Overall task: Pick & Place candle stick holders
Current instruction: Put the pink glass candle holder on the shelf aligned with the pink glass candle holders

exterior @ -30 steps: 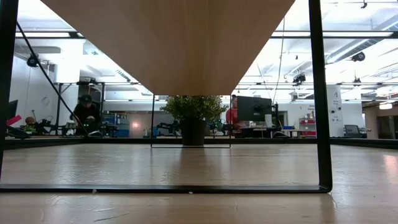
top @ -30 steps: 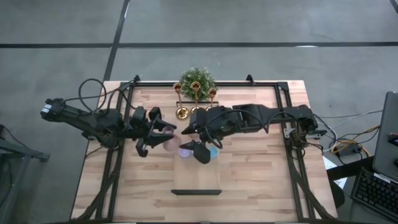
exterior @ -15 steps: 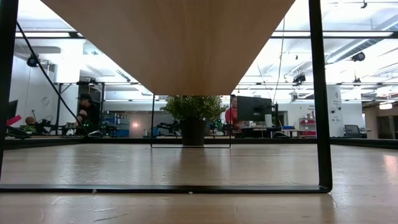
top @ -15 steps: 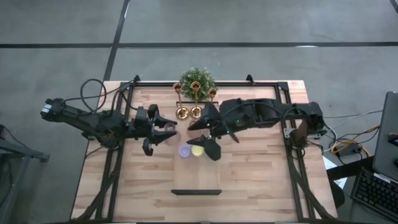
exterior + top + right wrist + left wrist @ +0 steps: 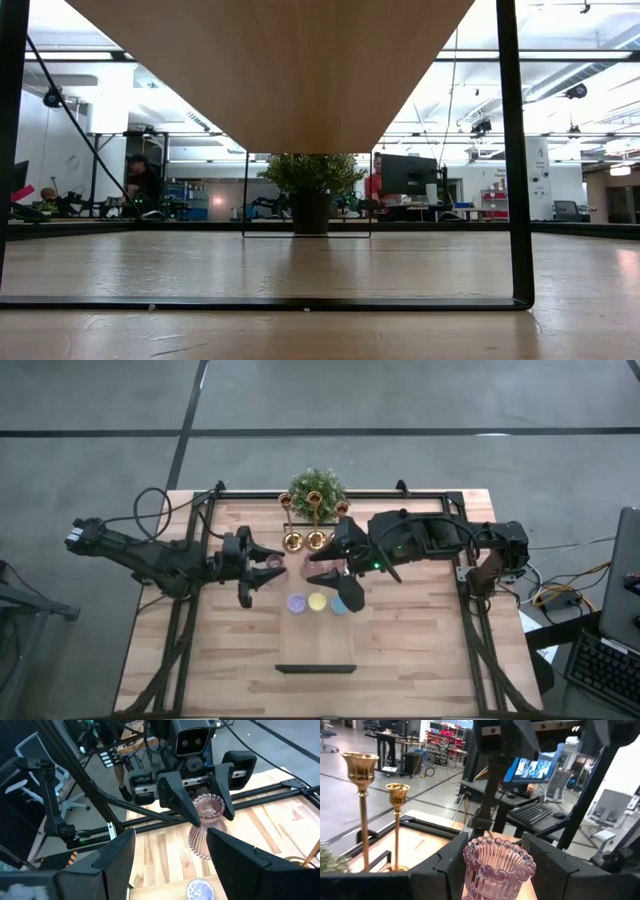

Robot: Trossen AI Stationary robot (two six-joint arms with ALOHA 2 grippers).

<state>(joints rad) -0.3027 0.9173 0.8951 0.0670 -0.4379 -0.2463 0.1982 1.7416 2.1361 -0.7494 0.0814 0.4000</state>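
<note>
my left gripper (image 5: 492,870) holds a pink glass cup (image 5: 498,870) above the middle of the table (image 5: 420,650).
i want to set it down slow and straight beside the purple cup (image 5: 296,602), yellow cup (image 5: 317,601) and blue cup (image 5: 339,604). my right gripper (image 5: 170,852) waits partly open and empty near them.

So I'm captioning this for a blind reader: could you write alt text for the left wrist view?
The left gripper holds a ribbed pink glass holder upright between its dark fingers. Beyond it, two gold holders stand at the wooden table's far edge, with the other arm and a workshop behind.
</note>
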